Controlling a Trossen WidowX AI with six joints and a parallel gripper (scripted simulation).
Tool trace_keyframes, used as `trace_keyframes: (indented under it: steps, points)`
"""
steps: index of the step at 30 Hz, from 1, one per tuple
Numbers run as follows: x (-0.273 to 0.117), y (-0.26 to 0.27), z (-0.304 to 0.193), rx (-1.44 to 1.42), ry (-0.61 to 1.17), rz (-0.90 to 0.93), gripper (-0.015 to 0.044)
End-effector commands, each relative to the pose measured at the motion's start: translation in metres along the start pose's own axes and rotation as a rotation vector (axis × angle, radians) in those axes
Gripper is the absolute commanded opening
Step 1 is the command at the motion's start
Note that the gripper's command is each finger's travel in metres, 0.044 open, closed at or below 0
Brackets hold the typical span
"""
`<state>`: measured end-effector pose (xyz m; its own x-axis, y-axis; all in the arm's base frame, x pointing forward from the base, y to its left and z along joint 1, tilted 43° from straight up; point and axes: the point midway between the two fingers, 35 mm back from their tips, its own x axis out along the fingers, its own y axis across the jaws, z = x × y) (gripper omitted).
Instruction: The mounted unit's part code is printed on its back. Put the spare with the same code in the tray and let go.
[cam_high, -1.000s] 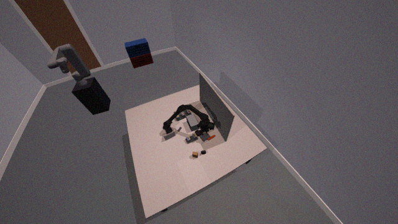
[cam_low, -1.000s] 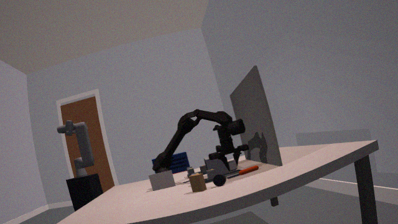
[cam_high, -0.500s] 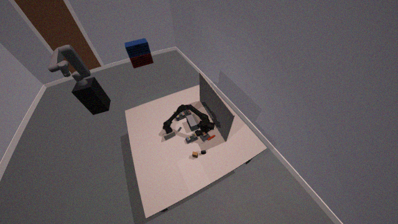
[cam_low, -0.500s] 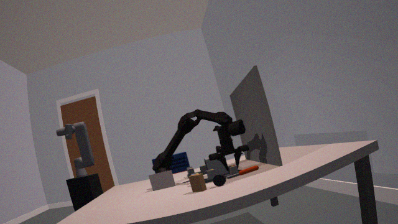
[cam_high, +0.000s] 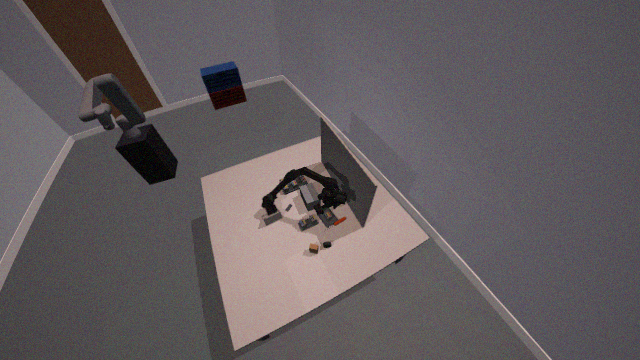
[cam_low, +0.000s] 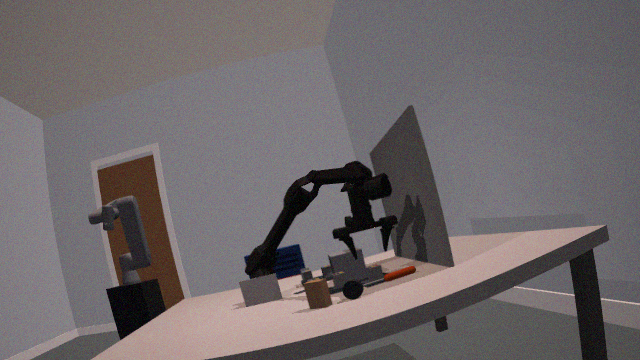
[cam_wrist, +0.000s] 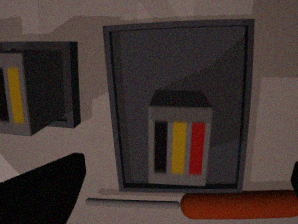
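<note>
Spare with the black, yellow and red stripes (cam_wrist: 178, 147) now lies inside the grey tray (cam_wrist: 133, 110), toward the tray's near edge and apart from both side walls as the wrist view shows it.

Going left to right in that view: at the left edge sits another dark unit with a yellow stripe (cam_wrist: 15, 95), outside the tray and apart from it. A dark finger of the gripper fills the lower left corner, clear of the tray wall. Then comes the tray with the striped spare in it, and just below the tray's near edge lies an orange-handled screwdriver (cam_wrist: 240, 204), its thin shaft running along that edge.

In the exterior view the gripper (cam_low: 367, 240) hangs above the parts on the table (cam_low: 500, 265) with its jaws spread wide and nothing between them; the spare is free.

The drop looks done, so the step in hand is to clear out cleanly. Best done as a straight lift, jaws kept wide, so neither finger clips the spare or the tray wall. Any sideways swing should wait until the fingers stand well above the tall grey panel (cam_low: 415, 200) to the right.
</note>
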<state>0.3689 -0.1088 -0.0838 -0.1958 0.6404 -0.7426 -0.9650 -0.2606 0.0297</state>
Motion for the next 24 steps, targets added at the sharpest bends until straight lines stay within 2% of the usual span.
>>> trace_keyframes:
  steps: [1,24]
  points:
    - [-0.0487,0.0054,0.0001,0.001,0.015,-0.02,0.044]
    - [-0.0479,0.0035,-0.0013,0.002,0.024,-0.037,0.044]
